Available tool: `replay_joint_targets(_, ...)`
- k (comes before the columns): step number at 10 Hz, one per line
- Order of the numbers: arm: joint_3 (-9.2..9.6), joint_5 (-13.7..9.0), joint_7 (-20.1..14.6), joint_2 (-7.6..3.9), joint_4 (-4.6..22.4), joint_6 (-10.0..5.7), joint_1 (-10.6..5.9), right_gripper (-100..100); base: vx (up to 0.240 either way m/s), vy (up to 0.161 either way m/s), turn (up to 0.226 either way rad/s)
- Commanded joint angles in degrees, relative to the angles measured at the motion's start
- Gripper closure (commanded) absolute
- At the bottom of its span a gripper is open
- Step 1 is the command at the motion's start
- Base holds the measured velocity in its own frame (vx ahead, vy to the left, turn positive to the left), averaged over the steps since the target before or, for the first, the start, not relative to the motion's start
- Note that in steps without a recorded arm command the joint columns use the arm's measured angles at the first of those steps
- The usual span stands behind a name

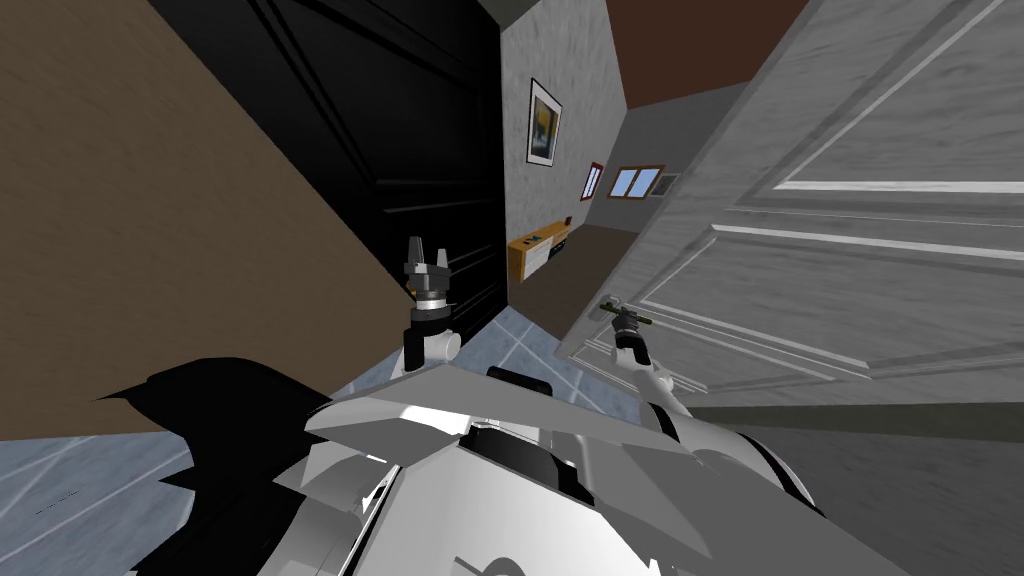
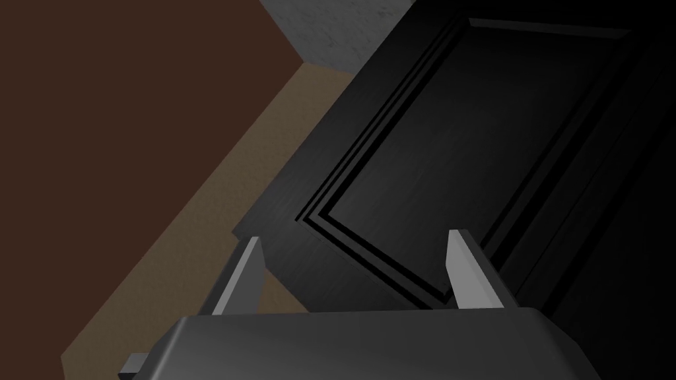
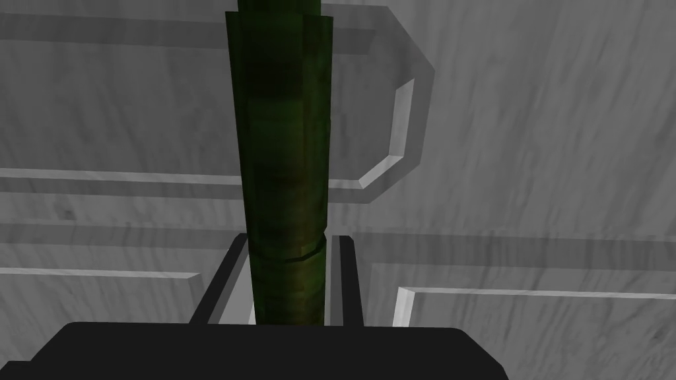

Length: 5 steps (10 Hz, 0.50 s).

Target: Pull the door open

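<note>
Right wrist view showed the right gripper [image 3: 289, 251] closed on the dark green lever handle [image 3: 280, 132], both fingers pressed against its sides. The lever ran straight out from the gripper body across the face of the grey panelled door [image 3: 528, 165]. No gap was seen between fingers and lever, so the hold was judged firm.

Head view placed this grip near the door's free edge, on my right. Beyond that edge a passage was visible, with a grey wall, a framed picture [image 1: 545, 122], a window [image 1: 635, 182] and a wooden cabinet [image 1: 535, 252]. On that evidence the door was judged to stand partly open, angled off its frame.

The left gripper [image 1: 425, 252] was raised on my left, fingers spread wide and holding nothing. It faced a black panelled door [image 2: 462, 132] set beside a brown wall [image 1: 150, 250].

Status: handle reached and grasped, and swing apparently begun. Outstanding: the leaf needed drawing further toward me to widen the opening. Whether the gap was already wide enough to count as done could not be determined.
</note>
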Motion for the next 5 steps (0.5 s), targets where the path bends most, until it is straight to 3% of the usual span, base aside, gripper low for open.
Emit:
replay_joint_targets(1, 0.0, 0.0, 0.0, 0.0, 0.0, 0.0, 0.0, 100, -0.111, -0.05, 0.055)
replay_joint_targets(3, 1.45, 0.49, -1.29, -0.15, -0.2, -0.22, 0.12, 100, -0.158, -0.023, 0.087)
replay_joint_targets(5, 2.54, 0.86, -2.33, -0.44, -0.35, -0.51, 0.18, 100, -0.225, -0.073, 0.116)
